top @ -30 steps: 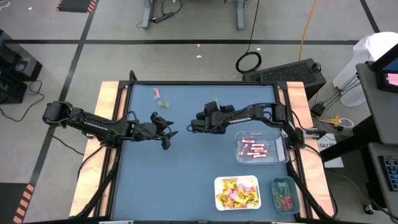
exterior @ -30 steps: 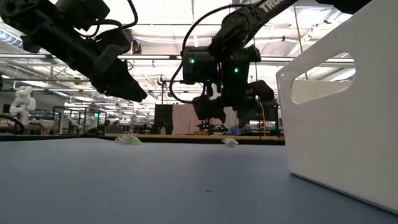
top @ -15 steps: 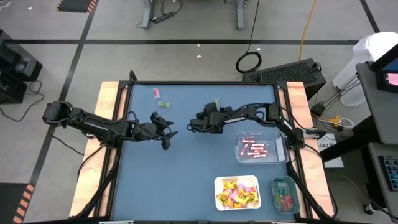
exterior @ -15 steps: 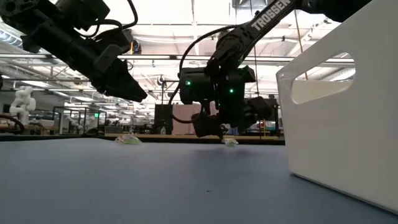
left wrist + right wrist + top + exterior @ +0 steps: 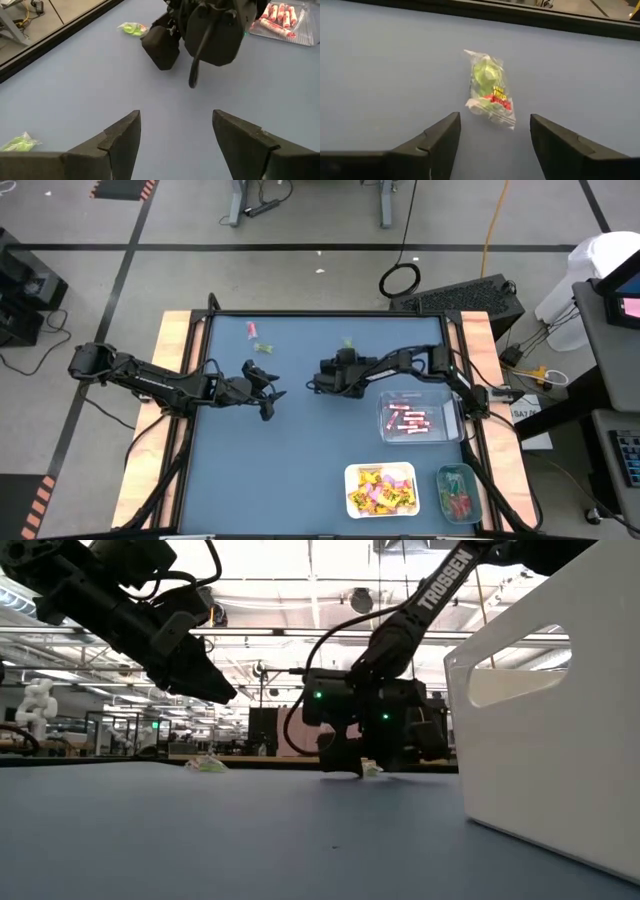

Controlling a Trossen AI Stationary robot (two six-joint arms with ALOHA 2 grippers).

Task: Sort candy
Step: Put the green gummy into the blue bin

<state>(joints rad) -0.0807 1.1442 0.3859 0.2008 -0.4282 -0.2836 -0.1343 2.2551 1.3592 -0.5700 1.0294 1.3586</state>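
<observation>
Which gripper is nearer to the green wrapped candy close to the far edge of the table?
The right. The right gripper, open, is low over the table just before the green wrapped candy. The left gripper, open, hovers over the table's left-middle, clearly farther away.

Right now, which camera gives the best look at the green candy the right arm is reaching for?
The right wrist view: the green candy lies large, just beyond the right gripper. From above it's a speck; the low view half hides it; the left wrist view shows it small.
</observation>
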